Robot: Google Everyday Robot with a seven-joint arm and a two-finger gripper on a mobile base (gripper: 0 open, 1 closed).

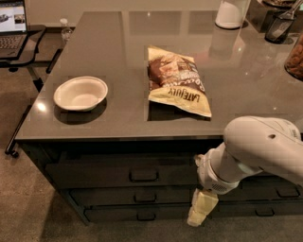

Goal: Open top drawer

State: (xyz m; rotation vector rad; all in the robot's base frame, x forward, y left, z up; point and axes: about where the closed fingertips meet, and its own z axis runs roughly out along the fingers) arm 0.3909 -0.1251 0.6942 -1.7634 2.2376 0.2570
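Observation:
The top drawer (99, 174) is a wide dark front just under the counter edge, with a small loop pull (143, 175) at its centre. Two slimmer dark fronts with like pulls lie below it. My gripper (201, 210) hangs down from the white arm (258, 149) at the lower right. It is to the right of the pull and lower, in front of the slimmer drawer fronts, and does not touch the pull.
On the grey counter (118, 52) sit a white bowl (80, 93) and a chip bag (177, 80). A white jug (231, 13) and dark containers (279, 26) stand at the back right. A laptop (12, 26) on a stand is at the far left. The neighbouring drawer stack (279, 191) is right of my arm.

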